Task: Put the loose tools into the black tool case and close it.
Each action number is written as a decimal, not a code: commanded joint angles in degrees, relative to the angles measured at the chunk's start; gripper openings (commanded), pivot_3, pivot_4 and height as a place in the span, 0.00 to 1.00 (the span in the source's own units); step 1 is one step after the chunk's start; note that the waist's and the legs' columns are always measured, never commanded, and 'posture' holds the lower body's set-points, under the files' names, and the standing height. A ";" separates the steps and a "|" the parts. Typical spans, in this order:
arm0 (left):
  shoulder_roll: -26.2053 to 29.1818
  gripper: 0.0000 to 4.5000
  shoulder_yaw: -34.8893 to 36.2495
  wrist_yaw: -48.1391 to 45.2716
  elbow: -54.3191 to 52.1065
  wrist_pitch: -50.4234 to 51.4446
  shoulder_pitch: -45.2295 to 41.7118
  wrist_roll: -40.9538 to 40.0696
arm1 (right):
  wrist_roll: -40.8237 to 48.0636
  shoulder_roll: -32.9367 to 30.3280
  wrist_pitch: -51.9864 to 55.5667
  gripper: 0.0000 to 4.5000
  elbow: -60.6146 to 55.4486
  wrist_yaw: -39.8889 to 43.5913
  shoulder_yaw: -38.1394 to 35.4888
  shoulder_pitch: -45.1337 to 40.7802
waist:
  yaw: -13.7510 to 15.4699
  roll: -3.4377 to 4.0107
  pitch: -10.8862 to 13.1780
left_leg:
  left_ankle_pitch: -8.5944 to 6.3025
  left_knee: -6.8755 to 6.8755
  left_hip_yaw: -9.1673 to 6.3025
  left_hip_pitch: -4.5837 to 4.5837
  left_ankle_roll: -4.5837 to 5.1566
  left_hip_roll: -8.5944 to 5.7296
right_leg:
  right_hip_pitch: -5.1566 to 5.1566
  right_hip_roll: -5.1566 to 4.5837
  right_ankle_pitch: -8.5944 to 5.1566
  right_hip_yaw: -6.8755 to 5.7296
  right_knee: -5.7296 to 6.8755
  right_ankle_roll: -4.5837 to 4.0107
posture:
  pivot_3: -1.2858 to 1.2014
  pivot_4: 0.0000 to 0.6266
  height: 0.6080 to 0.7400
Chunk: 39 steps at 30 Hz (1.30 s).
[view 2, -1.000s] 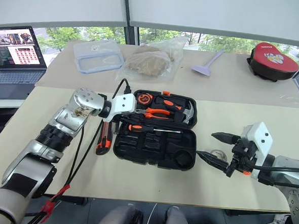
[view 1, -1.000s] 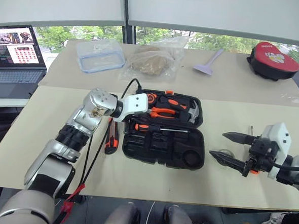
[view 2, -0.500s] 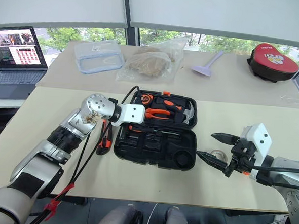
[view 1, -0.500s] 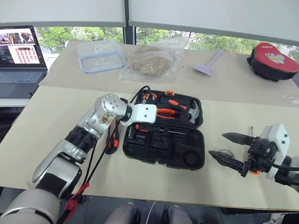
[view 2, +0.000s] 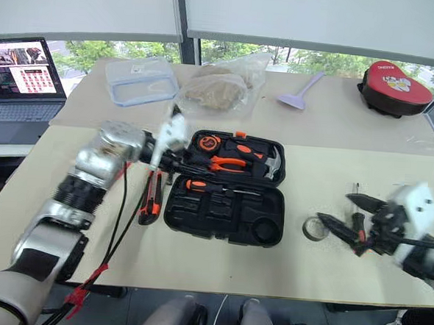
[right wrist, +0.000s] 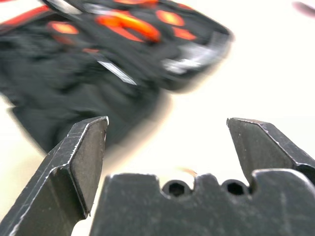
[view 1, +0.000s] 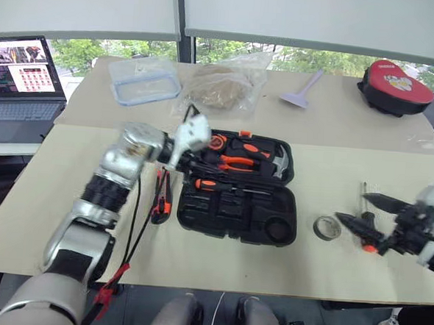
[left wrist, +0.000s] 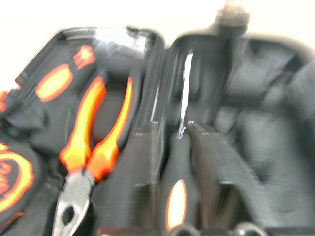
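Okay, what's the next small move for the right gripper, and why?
Probably ease the open right gripper toward the grey tape roll and lower over it. The roll lies loose on the table, between that gripper and the open black tool case, and the case's round recess on that side looks empty.

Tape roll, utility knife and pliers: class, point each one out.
Tape roll (view 1: 325, 227): left eye view, on its grey ring.
Utility knife (view 2: 149, 202): right eye view, on its orange-and-black body.
Pliers (view 1: 237, 162): left eye view, on an orange handle.
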 commanded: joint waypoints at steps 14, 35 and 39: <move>5.14 0.99 5.55 5.71 -31.41 17.43 12.14 -21.37 | -9.31 8.98 2.16 1.00 9.27 -17.91 4.64 -3.33 | -0.18 0.09 -0.05 | -0.09 -0.33 0.14 0.82 -0.26 -0.03 | 0.61 0.01 0.02 0.58 -0.09 -0.03 | 0.52 0.24 0.86; 8.90 1.00 2.33 6.17 -26.49 10.63 11.95 -17.02 | -7.35 8.62 -4.77 0.23 11.59 -12.47 7.29 -12.18 | -1.31 0.26 -0.02 | -0.01 -0.53 0.18 0.85 -0.37 -0.03 | 0.41 0.50 0.01 1.32 -0.06 -0.02 | 0.52 0.24 0.86; 12.49 1.00 2.13 2.52 -24.25 9.18 12.59 -16.12 | -5.40 -1.78 -7.37 0.23 11.91 4.73 15.57 -18.19 | -1.81 0.34 0.00 | 0.09 -0.57 0.48 0.84 -0.19 0.02 | 0.28 0.50 0.02 1.41 -0.02 -0.02 | 0.52 0.24 0.86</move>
